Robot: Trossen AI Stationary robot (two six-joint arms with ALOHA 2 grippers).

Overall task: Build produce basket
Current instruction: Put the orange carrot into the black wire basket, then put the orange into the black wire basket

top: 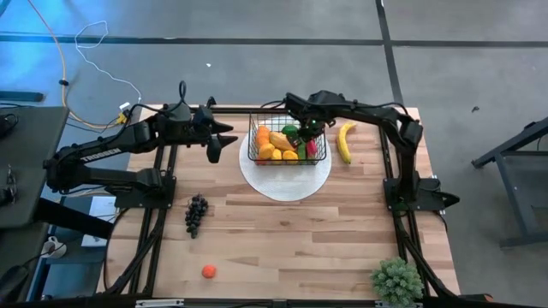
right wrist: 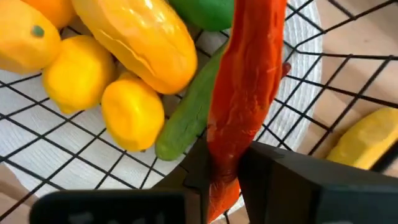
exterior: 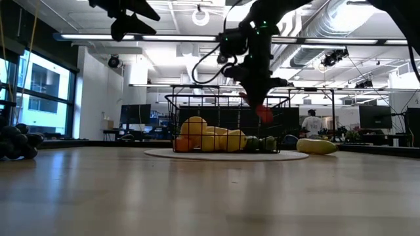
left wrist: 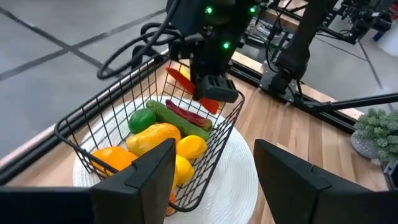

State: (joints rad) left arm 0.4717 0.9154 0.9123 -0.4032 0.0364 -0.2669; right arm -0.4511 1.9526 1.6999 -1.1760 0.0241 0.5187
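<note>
While the right arm works above the basket, findings are as follows.

Basket: the black wire basket [top: 287, 141] stands on a round white plate [top: 284, 181] near the far middle of the table [top: 300, 248].
Basket contents: orange and yellow produce [top: 276, 145], a long green pepper [right wrist: 189, 118], a round green piece [left wrist: 142, 119] and lemons [right wrist: 106, 93] lie inside.
Right gripper: the right gripper [top: 310, 130] hangs over the basket's right end, jaws closed on a red pepper [right wrist: 245, 99] that dangles into the basket, above the green pepper.
Left gripper: the left gripper [top: 214, 141] hovers left of the basket, clear of the table, jaws apart and holding nothing.
Banana: a yellow banana [top: 345, 141] lies on the table just right of the basket, outside it.
Grapes: dark grapes [top: 196, 214] lie on the table's left half, well apart from the basket.
Tomato: a small red-orange tomato [top: 208, 271] sits near the front edge.
Plant: a spiky green potted plant [top: 396, 280] stands at the front right corner.
</note>
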